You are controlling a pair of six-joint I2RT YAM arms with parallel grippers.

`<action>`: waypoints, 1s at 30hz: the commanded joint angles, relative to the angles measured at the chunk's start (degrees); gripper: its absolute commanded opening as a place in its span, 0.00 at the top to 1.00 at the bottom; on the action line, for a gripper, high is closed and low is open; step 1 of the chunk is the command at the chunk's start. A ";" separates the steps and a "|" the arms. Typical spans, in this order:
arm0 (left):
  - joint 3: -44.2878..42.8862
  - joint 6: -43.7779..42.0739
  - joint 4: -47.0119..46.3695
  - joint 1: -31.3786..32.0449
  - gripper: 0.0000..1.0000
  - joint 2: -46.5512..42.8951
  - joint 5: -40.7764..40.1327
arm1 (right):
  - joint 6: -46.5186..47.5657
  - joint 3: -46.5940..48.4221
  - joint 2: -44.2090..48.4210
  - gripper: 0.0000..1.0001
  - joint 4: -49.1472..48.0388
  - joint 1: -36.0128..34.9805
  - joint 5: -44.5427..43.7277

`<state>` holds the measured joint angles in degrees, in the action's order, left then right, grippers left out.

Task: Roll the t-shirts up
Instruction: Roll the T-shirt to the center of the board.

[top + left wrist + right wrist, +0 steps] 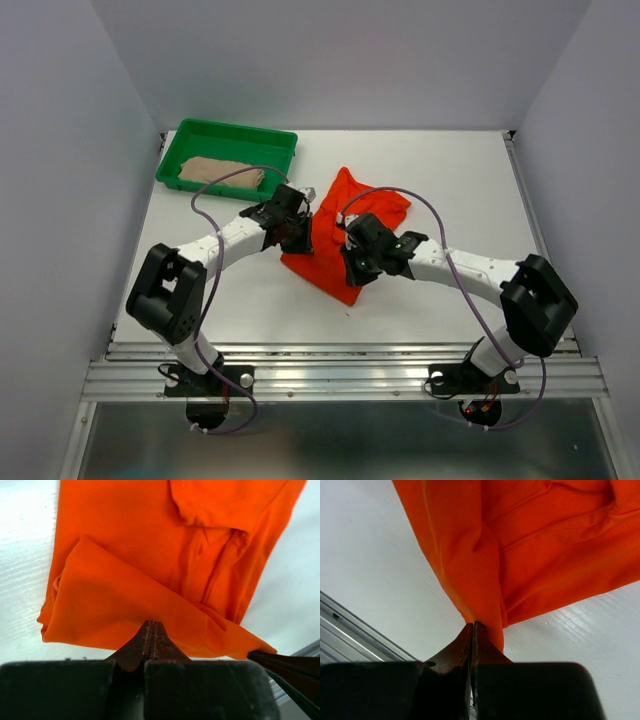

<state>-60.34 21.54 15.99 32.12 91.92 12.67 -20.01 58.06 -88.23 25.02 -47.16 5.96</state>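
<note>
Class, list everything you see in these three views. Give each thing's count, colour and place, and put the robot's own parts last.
orange-red t-shirt: one, orange-red, crumpled mid-table
beige t-shirt: one, beige, lying in the tray
tray: one, green, table's far left corner
table: one, white, under everything
cables: two, purple, one looping along each arm
left arm: one, white and black, reaching in from the left
right arm: one, white and black, reaching in from the right
left tool: one, dark, shut on the orange-red t-shirt
right tool: one, dark, shut on the orange-red t-shirt
</note>
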 commanded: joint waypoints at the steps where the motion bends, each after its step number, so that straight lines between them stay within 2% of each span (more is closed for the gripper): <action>1: -3.56 -0.53 -0.52 -0.30 1.00 1.85 -2.20 | 2.69 1.00 -1.24 0.99 -2.43 1.71 -2.44; 10: -4.44 -0.62 -2.45 -1.09 1.00 6.95 -3.35 | 5.59 -0.41 -6.95 0.99 -4.35 3.56 -7.97; 14: -4.53 -0.53 -2.37 -1.27 1.00 7.57 -3.61 | 5.42 0.03 -7.67 0.99 -5.06 3.56 -7.37; 17: -4.35 -0.01 -1.49 -1.36 1.00 5.47 -4.23 | 4.54 0.12 -4.33 0.99 -5.59 3.56 -4.12; 21: -4.61 0.34 0.09 -1.27 1.00 1.78 -5.72 | 1.65 0.56 0.33 0.99 -6.73 3.56 -1.39; 24: -4.79 0.52 1.67 -1.62 1.00 0.02 -7.82 | -2.83 -0.14 2.44 0.99 -11.28 3.56 0.46; 30: -2.86 1.22 0.54 -2.94 1.00 0.71 -8.89 | -7.32 2.58 -2.12 0.99 -13.24 3.56 -0.95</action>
<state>-63.05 22.11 16.25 30.28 93.32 5.72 -23.62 58.17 -87.42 15.55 -43.57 4.75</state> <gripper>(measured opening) 0.019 0.017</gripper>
